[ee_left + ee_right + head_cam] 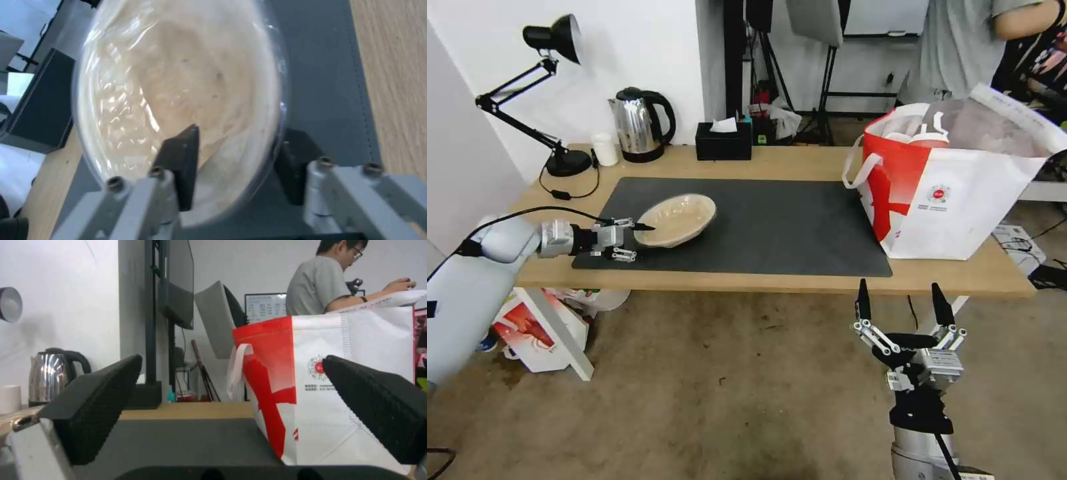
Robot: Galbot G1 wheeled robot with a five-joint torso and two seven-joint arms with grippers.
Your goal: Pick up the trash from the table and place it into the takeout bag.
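Dish [679, 219] on mat [774, 220] at table's [800, 163] left, takeout bag [954, 193] at right

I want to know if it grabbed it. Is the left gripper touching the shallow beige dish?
Touching. In the left wrist view the left gripper straddles the shallow beige round dish, one finger lying on its inner surface.

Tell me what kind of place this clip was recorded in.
Probably an office or lab set up as a test space: a light-wood table with a desk lamp and kettle, tripod stands behind, and a computer monitor.
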